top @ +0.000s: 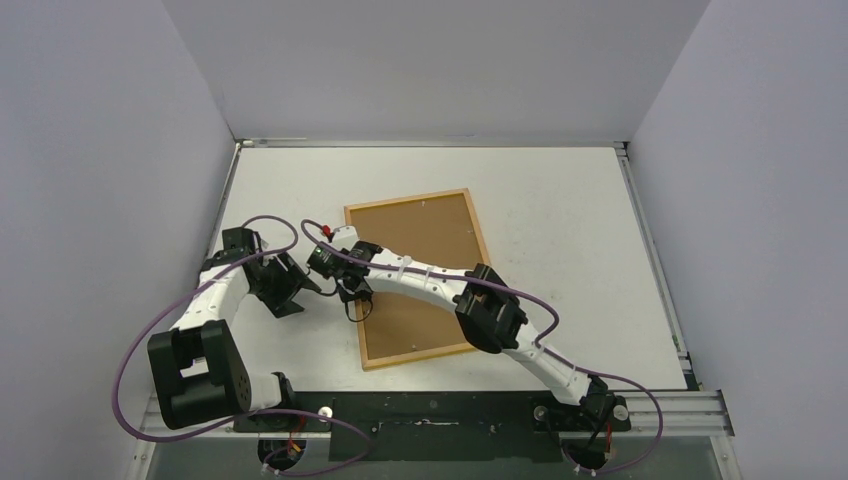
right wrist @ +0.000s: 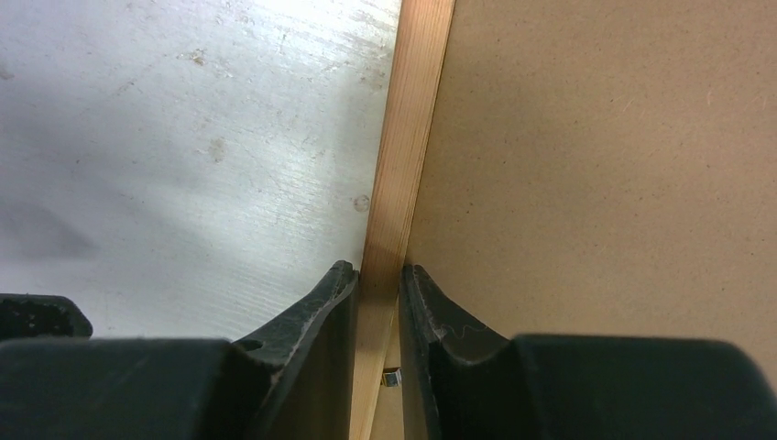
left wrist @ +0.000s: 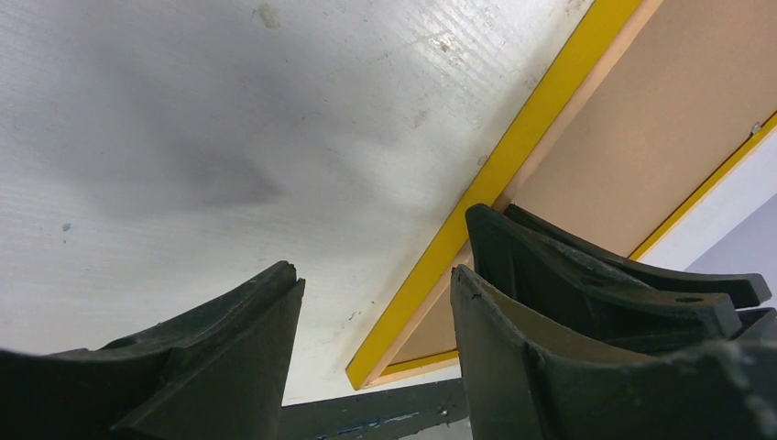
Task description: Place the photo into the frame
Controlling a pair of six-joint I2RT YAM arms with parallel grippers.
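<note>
- As the frame (left wrist: 511, 156) looks thin, stiff and light, take it by its wooden rail (right wrist: 394, 183).
- Your right gripper (right wrist: 377, 275) pinches that rail; your left gripper (left wrist: 377, 275) stands open, empty.

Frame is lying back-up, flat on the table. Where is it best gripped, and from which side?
Its left long rail, from above. The frame lies flat with the backing board filling it, so probably only the thin wood-coloured rail offers a pinch: one finger outside over the table, one inside over the board. The right gripper straddles that rail this way.
</note>
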